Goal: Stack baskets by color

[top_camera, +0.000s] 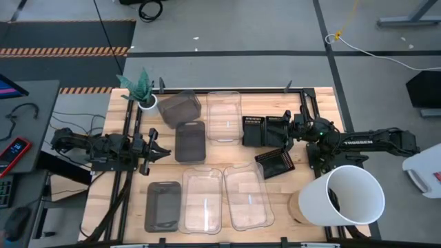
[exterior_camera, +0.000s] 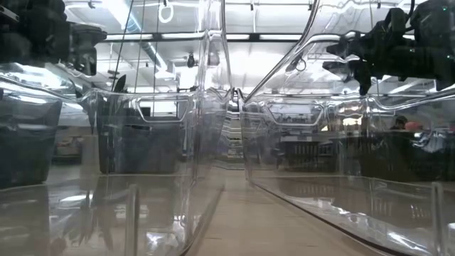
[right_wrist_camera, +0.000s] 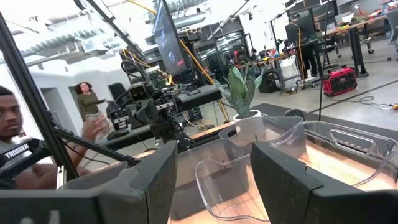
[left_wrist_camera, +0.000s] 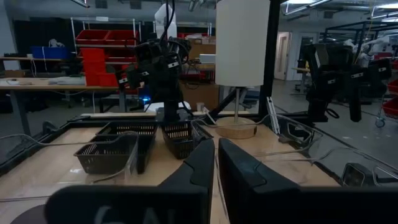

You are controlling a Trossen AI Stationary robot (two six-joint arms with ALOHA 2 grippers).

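Three clear baskets lie on the table, one at the back (top_camera: pixel 224 116) and two side by side at the front (top_camera: pixel 202 200) (top_camera: pixel 248 196). Smoky grey baskets sit at the back (top_camera: pixel 180 107), in the middle (top_camera: pixel 190 140) and at the front left (top_camera: pixel 162 205). Two black slotted baskets (top_camera: pixel 253 129) stand right of centre, and a third (top_camera: pixel 275 164) lies tilted in front of them. My right gripper (top_camera: pixel 288 135) (right_wrist_camera: pixel 214 180) hovers by the black baskets, open and empty. My left gripper (top_camera: pixel 155 150) (left_wrist_camera: pixel 216 168) waits left of the middle grey basket, shut on nothing.
A big white lamp (top_camera: pixel 348 196) stands at the front right on a round wooden base. A small white plant pot (top_camera: pixel 146 102) sits at the back left. Black frame rails (top_camera: pixel 127 138) run along the table's sides. Two people (right_wrist_camera: pixel 12 143) (right_wrist_camera: pixel 90 106) show beyond the table.
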